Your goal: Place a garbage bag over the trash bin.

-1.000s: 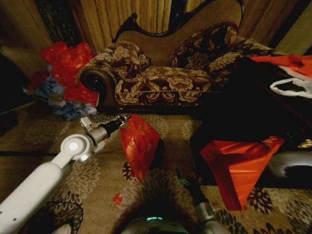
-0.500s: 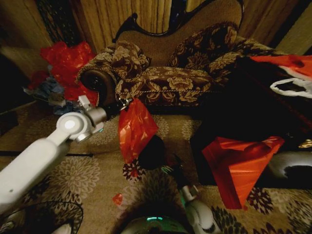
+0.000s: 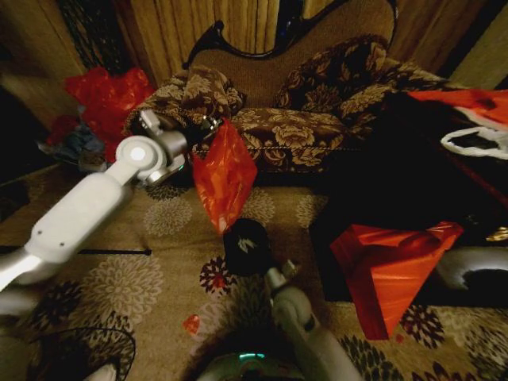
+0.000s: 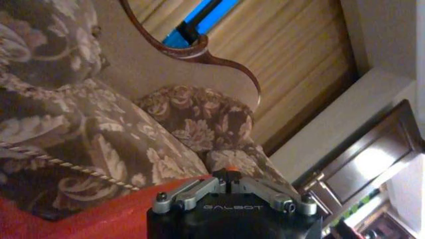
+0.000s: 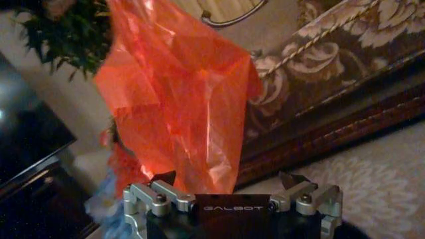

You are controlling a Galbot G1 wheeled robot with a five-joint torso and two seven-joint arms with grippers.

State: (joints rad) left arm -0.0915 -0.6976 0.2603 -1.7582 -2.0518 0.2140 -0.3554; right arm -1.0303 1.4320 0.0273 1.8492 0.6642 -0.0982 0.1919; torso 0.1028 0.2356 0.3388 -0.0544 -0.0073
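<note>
The garbage bag (image 3: 225,175) is a wrinkly red film hanging in the air in front of the sofa, with my left gripper (image 3: 208,125) shut on its top corner. In the left wrist view the fingertips of the left gripper (image 4: 229,175) meet, with red film (image 4: 99,214) beside them. The trash bin (image 3: 246,246), small, black and round, stands on the carpet just below the bag's lower tip, apart from it. My right gripper (image 3: 280,271) is over the bin in the head view. In its wrist view the right gripper (image 5: 228,180) is open, and the bag (image 5: 179,99) hangs ahead of it.
A patterned sofa (image 3: 278,127) runs across the back. A flat red stack (image 3: 389,266) and a large black mass (image 3: 397,175) lie at the right. A mound of red and blue plastic (image 3: 107,103) sits at the back left. A red scrap (image 3: 191,323) lies on the carpet.
My left arm has lifted the bag up and back toward the sofa, uncovering the bin. My right gripper has moved forward, closer to the bin.
</note>
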